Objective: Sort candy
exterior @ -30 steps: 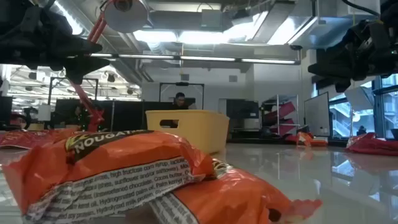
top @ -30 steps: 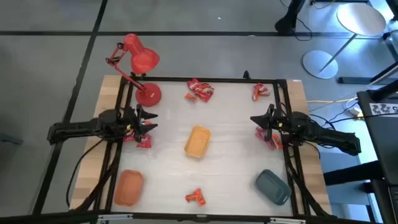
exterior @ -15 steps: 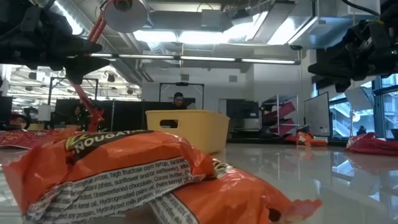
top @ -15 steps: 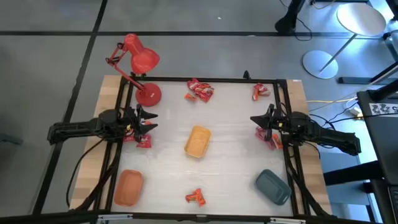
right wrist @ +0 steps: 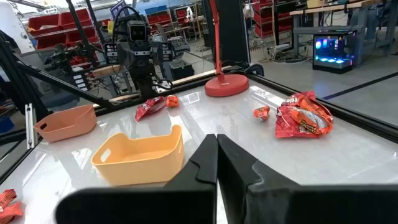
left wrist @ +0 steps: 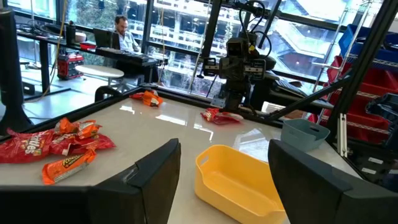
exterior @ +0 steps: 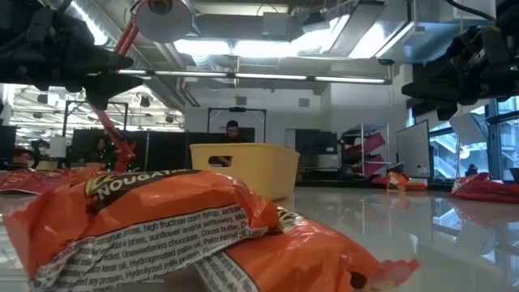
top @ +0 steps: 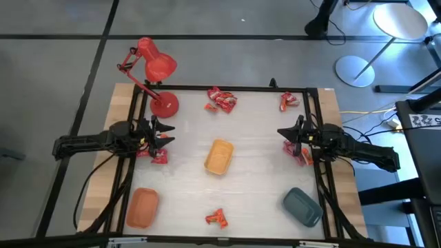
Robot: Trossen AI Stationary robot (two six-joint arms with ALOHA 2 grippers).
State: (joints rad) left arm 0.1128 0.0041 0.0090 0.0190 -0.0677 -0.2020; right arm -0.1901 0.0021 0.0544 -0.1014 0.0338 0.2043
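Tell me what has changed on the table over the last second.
Nothing visibly changed. The left gripper hangs open and the right gripper shut, either side of the yellow tray. The candy lies in the same piles, none in any tray.

Grey floor (top: 55,62), big windows (left wrist: 180,37), bright ceiling lights (exterior: 219,47)

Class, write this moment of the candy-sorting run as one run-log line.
left gripper: open, hovering at table's left edge | right gripper: shut, empty, at right edge | candy: scattered, unsorted | yellow tray: centre, empty
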